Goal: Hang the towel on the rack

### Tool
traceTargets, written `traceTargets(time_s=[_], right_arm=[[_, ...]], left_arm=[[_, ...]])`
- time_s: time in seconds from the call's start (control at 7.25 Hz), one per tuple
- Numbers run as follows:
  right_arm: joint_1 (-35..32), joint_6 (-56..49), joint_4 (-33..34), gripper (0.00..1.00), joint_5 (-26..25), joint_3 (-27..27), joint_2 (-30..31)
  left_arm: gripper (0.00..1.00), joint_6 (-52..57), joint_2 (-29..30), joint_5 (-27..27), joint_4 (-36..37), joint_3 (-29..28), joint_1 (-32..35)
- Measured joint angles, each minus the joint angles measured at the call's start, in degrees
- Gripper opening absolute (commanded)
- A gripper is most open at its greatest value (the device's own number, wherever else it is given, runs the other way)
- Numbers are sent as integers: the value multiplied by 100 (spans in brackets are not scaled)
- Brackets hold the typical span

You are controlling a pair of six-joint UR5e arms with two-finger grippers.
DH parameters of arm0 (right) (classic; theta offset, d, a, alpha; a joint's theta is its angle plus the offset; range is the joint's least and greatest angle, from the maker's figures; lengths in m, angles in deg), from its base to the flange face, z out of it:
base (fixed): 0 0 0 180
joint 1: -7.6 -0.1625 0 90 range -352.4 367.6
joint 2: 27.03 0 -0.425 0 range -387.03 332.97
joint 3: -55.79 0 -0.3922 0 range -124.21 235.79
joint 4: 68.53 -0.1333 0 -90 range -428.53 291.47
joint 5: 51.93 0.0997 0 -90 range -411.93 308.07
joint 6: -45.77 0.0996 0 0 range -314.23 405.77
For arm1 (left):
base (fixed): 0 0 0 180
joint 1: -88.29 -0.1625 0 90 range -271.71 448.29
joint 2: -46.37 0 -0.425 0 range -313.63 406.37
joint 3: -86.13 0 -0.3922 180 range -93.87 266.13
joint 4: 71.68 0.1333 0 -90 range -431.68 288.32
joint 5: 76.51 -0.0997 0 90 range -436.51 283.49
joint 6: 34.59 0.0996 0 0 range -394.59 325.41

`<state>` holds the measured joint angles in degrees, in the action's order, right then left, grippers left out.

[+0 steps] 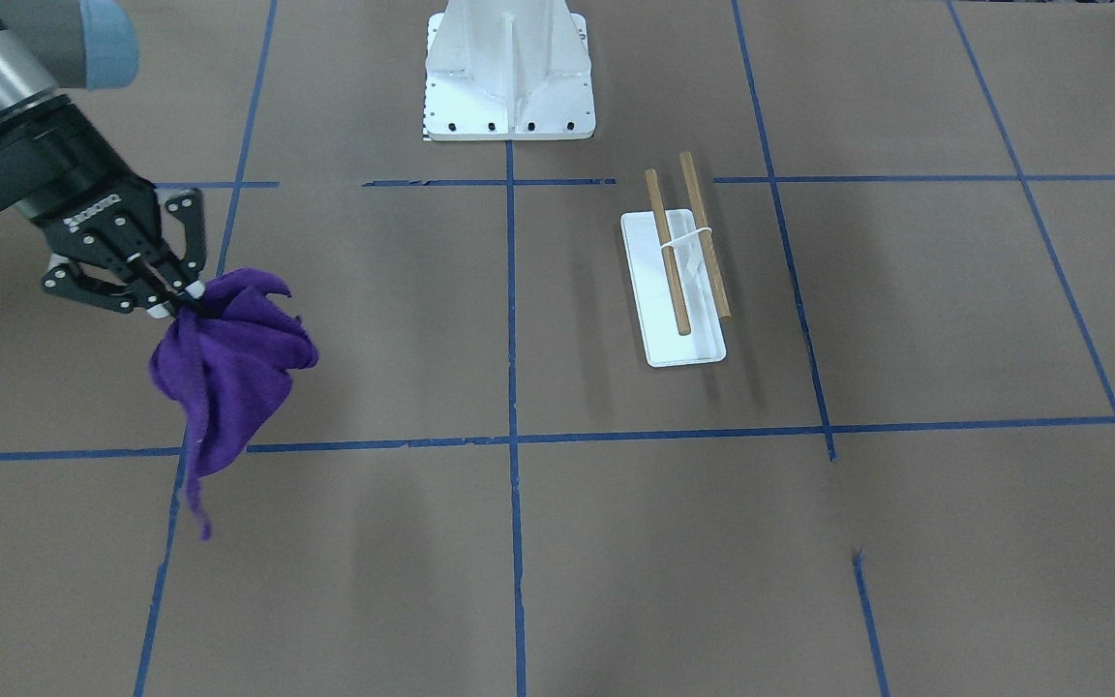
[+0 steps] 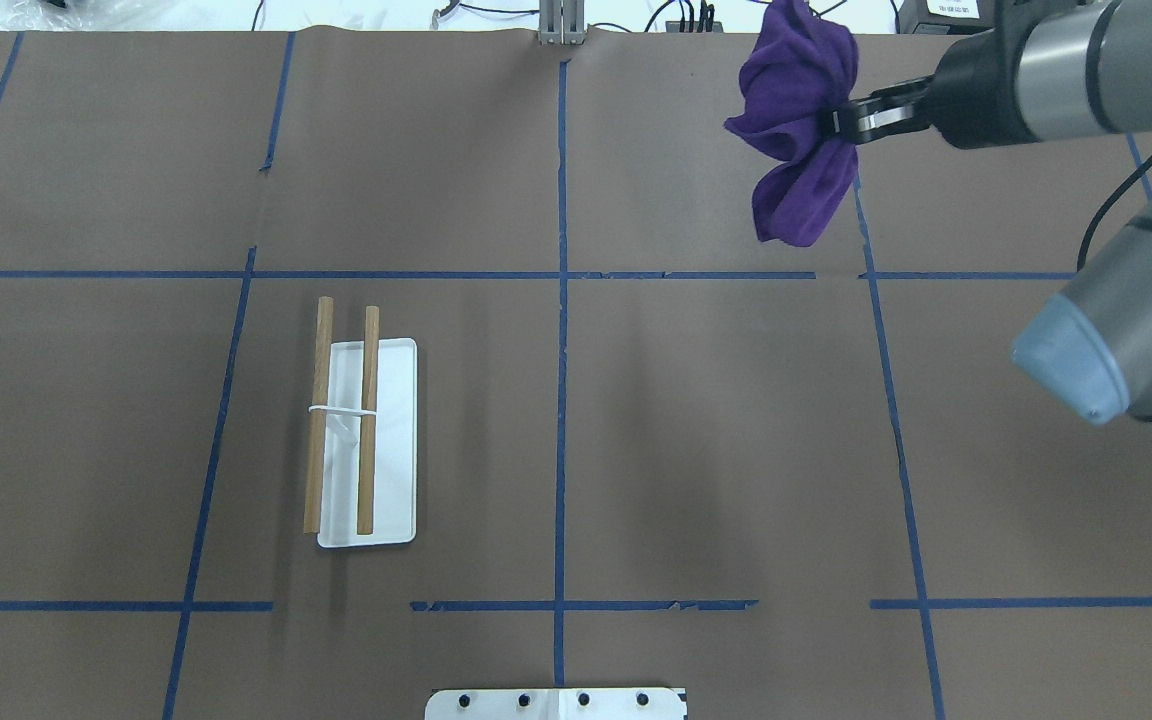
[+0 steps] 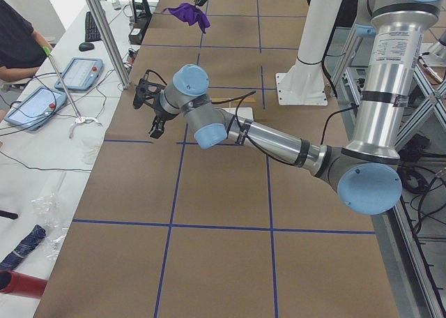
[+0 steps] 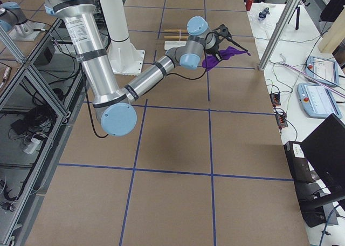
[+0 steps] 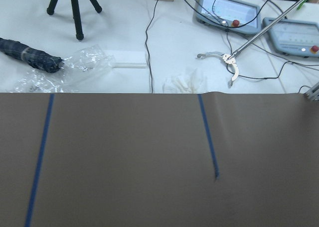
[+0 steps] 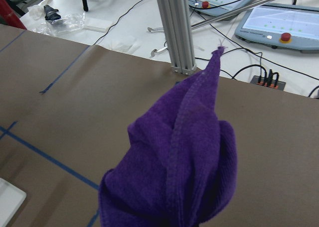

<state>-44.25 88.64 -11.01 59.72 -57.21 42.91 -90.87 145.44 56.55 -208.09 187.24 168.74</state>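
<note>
My right gripper point(image 1: 175, 300) is shut on a bunched purple towel point(image 1: 228, 378) and holds it in the air above the table, near the operators' edge on my right point(image 2: 801, 130). The towel fills the middle of the right wrist view point(image 6: 184, 177). The rack point(image 2: 341, 420), two wooden dowels joined by a thin white loop over a small white tray point(image 1: 683, 348), stands on the table on my left, far from the towel. My left gripper point(image 3: 145, 112) shows only in the exterior left view, above the table near the rack; it is open.
The white bolted robot pedestal point(image 1: 509, 77) stands at the table's robot-side edge. An aluminium post point(image 6: 174, 28) rises at the far edge just beyond the towel. Blue tape lines point(image 2: 561, 400) grid the brown table. Pendants and cables point(image 5: 229, 10) lie beyond the edge.
</note>
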Motion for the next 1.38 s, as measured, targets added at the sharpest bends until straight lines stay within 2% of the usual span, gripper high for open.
traceTargets(time_s=[0.28,0.55,0.97,1.38], right_arm=[[993,-2,28,0,-1038,-301,-89],[1685,-46,259,0,-1850,-355,-402],[1912,-59,668,0,-2083,-373,-732],[1925,-59,698,0,-2089,-416,-745]], left_arm=[[100,-1947,617,1,-521,-8,-651],[100,-3118,1274,-101,-684,-47,-1423],[100,-3738,2206,-608,-749,-111,-2543],[100,-4165,2862,-1938,-1140,-469,-3480]])
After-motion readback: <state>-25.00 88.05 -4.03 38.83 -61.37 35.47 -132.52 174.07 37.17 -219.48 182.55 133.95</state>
